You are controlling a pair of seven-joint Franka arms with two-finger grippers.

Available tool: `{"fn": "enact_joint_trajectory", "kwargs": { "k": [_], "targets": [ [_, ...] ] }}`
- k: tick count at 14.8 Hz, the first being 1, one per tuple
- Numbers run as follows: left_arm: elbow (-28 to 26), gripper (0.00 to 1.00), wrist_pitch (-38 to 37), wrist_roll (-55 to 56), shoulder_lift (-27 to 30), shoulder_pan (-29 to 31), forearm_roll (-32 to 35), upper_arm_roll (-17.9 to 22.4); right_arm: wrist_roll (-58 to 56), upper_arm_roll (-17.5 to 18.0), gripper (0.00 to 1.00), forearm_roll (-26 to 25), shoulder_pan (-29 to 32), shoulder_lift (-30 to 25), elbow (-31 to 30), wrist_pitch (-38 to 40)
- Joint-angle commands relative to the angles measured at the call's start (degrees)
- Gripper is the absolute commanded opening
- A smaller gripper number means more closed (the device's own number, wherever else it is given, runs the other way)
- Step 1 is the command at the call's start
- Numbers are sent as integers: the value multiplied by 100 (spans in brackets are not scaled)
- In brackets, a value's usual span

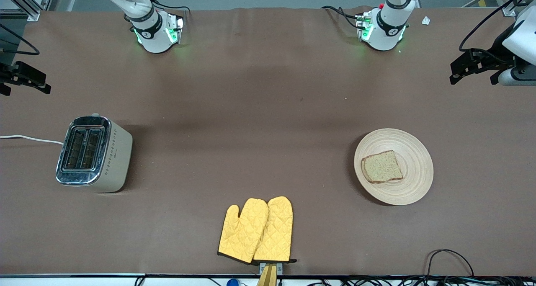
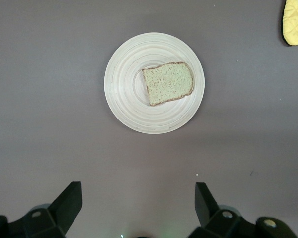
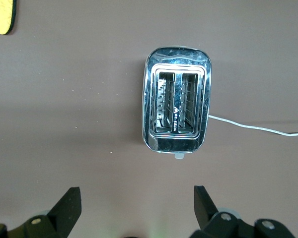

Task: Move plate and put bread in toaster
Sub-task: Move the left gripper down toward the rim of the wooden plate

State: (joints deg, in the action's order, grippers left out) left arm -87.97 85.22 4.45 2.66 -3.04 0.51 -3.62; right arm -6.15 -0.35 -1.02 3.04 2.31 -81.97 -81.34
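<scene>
Brown cloth covers the long table (image 1: 259,110) seen from the front camera. At the left arm's end lies the plate (image 1: 412,181) — round, pale wood, ringed with concentric grooves — and on it the bread (image 1: 382,167), a pale cream-coloured slice with a darker crust, is laid flat. At the right arm's end stands the toaster (image 1: 94,154), cream-sided with a dotted pattern, its chrome top showing two slots; a white cord (image 1: 29,139) runs from it toward the table's edge. A pair of yellow oven mitts (image 1: 256,230) is seen between the two, nearer to the camera. The left gripper (image 1: 471,66) is held high at its own end of the table, well apart from the plate; the right gripper (image 1: 25,78) is held likewise at its end, well apart from the toaster.

In the left wrist view, the plate (image 2: 126,106) and bread (image 2: 168,83) are found ahead of the left gripper (image 2: 138,203), whose black fingers (image 2: 69,201) are spread wide with nothing between them. A mitt's yellow tip (image 2: 295,22) shows at the corner.

In the right wrist view, the toaster (image 3: 149,114) is seen from above — both slots empty — ahead of the right gripper (image 3: 136,203), whose fingers (image 3: 204,203) are likewise spread wide and hold nothing. The cord (image 3: 258,129) trails off sideways.
</scene>
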Motion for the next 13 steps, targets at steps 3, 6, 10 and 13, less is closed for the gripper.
{"fn": "enact_joint_trajectory", "kwargs": {
  "k": [3, 6, 10, 13],
  "targets": [
    [315, 100, -40, -49, -230, -21, 89, 11, -44, -44, 100, -12, -120, -248, -161, 4],
    [641, 100, -40, -198, -696, 83, 28, 29, -44, -52, 100, -12, -120, -257, -188, 13],
    [615, 100, 397, -620, -1354, 784, -1225, 20, -44, -61, 100, -12, -164, -283, -188, 30],
    [606, 100, 881, -1689, -2004, 1269, -2298, 20, -44, -88, 100, -4, -163, -275, -188, 13]
  ]
}}
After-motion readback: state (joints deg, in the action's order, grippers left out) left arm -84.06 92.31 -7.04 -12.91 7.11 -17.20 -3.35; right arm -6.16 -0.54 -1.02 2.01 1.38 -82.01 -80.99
